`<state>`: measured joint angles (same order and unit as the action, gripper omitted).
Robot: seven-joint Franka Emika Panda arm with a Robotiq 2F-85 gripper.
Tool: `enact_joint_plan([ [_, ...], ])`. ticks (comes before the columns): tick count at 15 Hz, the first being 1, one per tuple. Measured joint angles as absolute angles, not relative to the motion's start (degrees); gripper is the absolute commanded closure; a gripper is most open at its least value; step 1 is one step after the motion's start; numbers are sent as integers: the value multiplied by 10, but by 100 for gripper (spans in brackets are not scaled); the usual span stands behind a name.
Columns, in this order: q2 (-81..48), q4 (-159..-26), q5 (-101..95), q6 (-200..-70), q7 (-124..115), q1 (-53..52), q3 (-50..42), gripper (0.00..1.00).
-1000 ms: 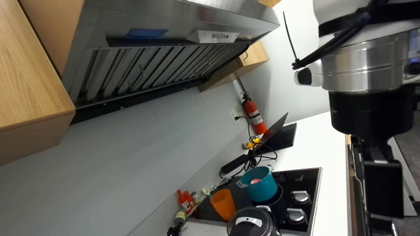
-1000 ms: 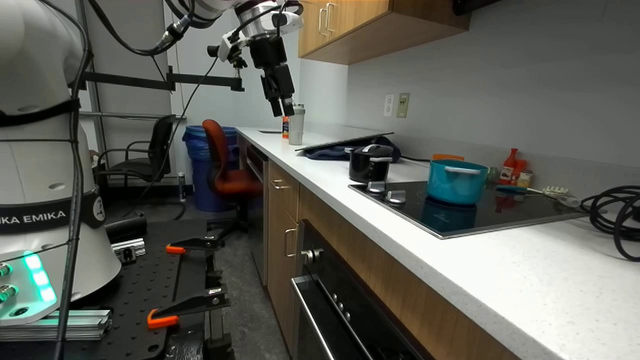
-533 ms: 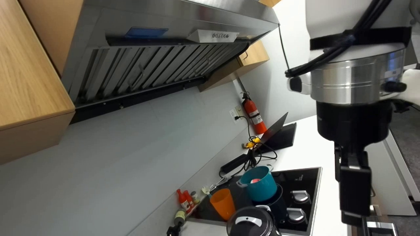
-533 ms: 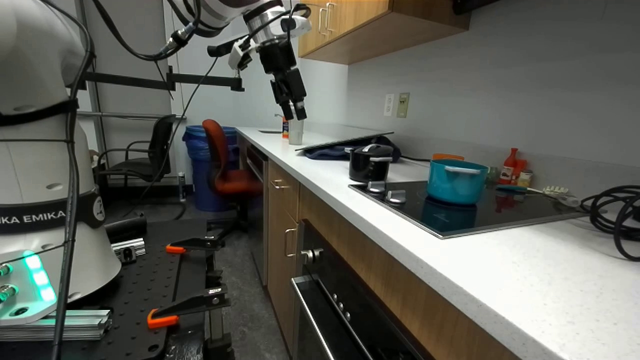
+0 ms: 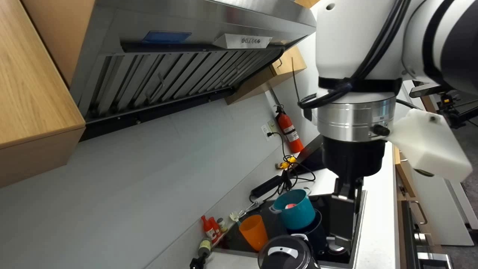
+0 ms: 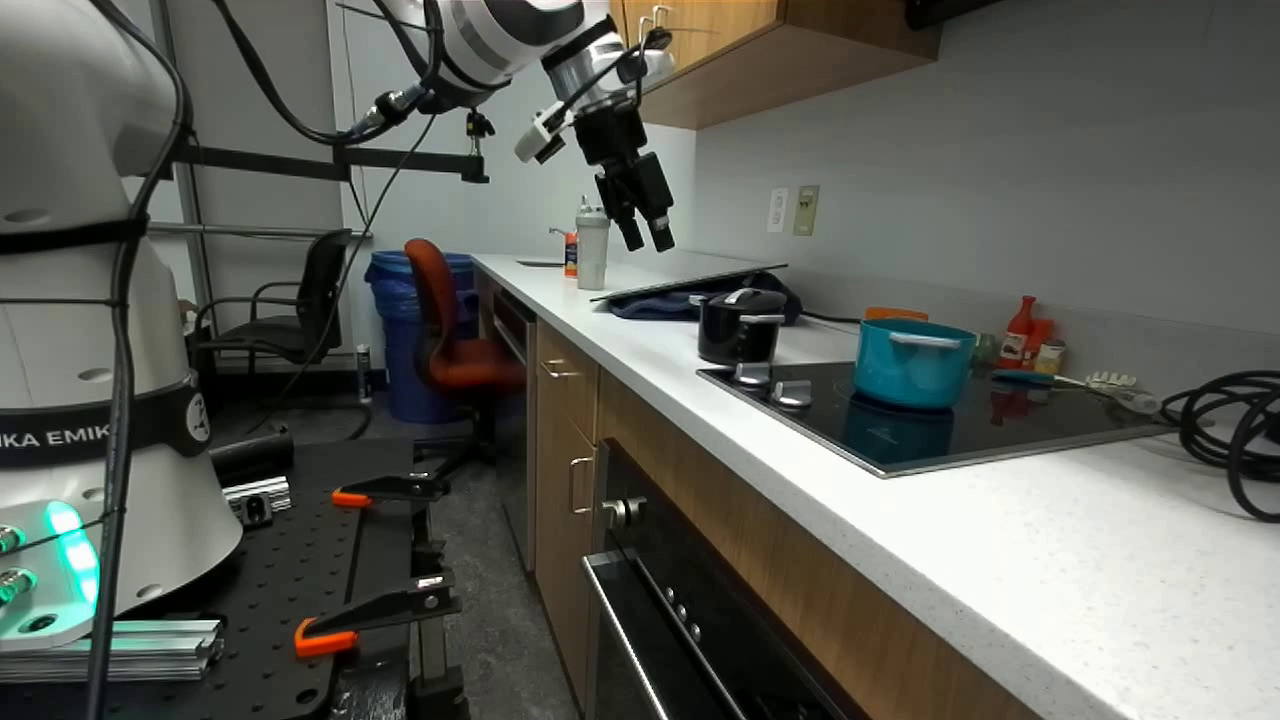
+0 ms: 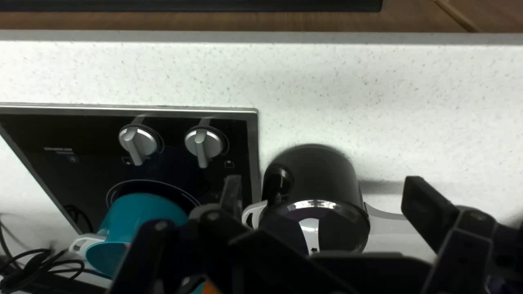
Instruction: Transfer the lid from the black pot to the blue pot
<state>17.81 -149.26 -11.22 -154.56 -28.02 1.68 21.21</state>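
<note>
The black pot point(image 6: 735, 338) stands on the counter beside the cooktop, with its dark lid point(image 6: 752, 301) on top. The lid has a light strap-like handle and also shows in an exterior view point(image 5: 274, 249) and in the wrist view point(image 7: 282, 228). The teal blue pot point(image 6: 905, 370) stands on the cooktop with no lid and a small red thing inside; it also shows in an exterior view point(image 5: 298, 217). My gripper point(image 6: 648, 244) is open and empty, in the air above the counter. In the wrist view its fingers point(image 7: 322, 191) stand apart on either side of the black pot, partly hiding the lid.
An orange vessel point(image 5: 254, 232) stands behind the pots. Red bottles point(image 6: 1017, 330) stand by the wall. Black cables point(image 6: 1240, 430) lie beyond the cooktop point(image 6: 1000, 440). A laptop point(image 6: 690, 281) and a shaker bottle point(image 6: 592, 255) are farther along the counter. A range hood point(image 5: 179, 67) hangs above.
My arm has moved over the counter toward the pots, shifting rightward and slightly down in one exterior picture, leftward in another. The gripper stays open. The pots and lid have not moved.
</note>
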Motion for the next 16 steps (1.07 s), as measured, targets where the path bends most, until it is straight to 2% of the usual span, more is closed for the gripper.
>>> enact_joint_plan([
  [16, -14, -1330, -367, -1584, -468, 58, 232, 0],
])
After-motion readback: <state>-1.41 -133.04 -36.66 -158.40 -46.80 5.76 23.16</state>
